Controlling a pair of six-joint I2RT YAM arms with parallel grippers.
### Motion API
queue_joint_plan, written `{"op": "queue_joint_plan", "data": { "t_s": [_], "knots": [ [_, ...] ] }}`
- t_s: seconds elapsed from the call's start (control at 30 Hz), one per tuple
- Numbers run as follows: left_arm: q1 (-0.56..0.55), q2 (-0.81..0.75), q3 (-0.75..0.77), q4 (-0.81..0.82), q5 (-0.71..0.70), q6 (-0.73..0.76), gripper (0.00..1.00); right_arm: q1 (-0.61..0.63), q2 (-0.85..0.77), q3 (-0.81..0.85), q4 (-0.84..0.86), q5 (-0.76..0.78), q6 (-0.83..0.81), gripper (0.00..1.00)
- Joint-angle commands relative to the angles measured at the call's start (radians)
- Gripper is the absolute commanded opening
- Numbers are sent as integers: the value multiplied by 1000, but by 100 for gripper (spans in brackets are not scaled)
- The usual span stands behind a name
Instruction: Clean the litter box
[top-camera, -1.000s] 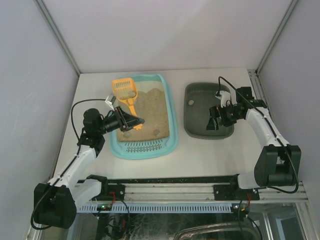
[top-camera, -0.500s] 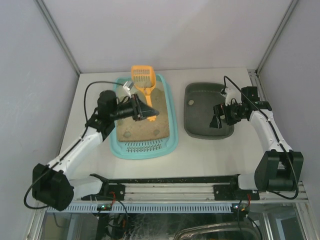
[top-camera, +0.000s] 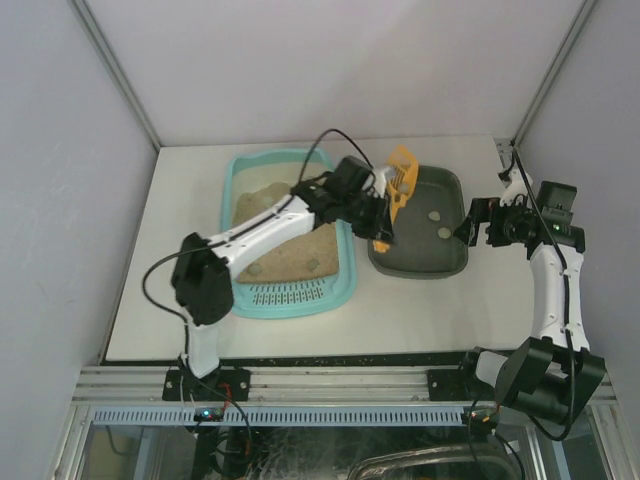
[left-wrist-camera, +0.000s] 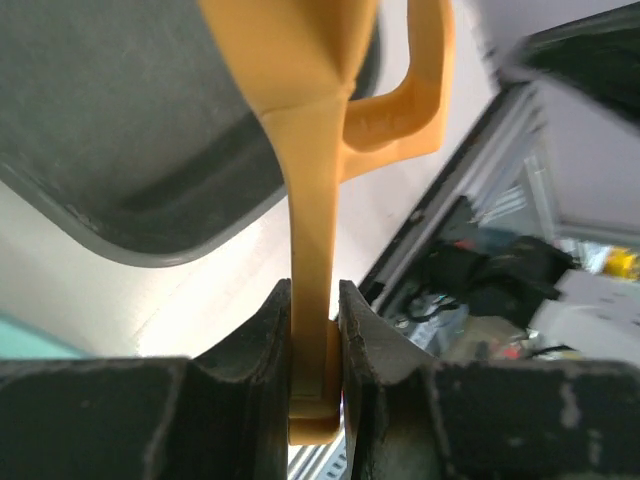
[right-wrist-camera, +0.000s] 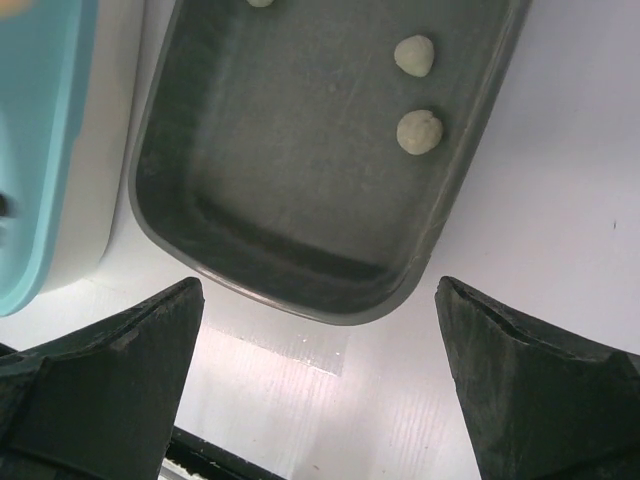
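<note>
You are looking at a litter box (top-camera: 228, 190) showing light turquoise all round its rim, with tan sand (top-camera: 300, 250) lying inside it and a pattern of short parallel slots running across its grate (top-camera: 290, 294). The scoop (left-wrist-camera: 312, 200) is showing a bright, even orange, and the left jaws are appearing matt black with pale scuffing along their edges. The tray (right-wrist-camera: 300, 150) is reading as dark grey, slightly mottled, and the clumps (right-wrist-camera: 418, 131) in it are showing pale cream. The right jaws are appearing plain black. The worktop (top-camera: 180, 200) is showing white, and the left arm (top-camera: 255, 232) and the right arm (top-camera: 548, 290) are both wearing white links with black joints.
</note>
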Motion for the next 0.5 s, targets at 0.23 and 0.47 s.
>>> {"op": "queue_joint_plan", "data": {
  "t_s": [0.23, 0.47],
  "knots": [
    [-219, 463, 569, -524, -521, 267, 0, -9, -41, -1, 56, -63, 30, 100],
    [-260, 513, 594, -574, -742, 308, 0, -9, -43, 3, 54, -70, 29, 100]
  ]
}}
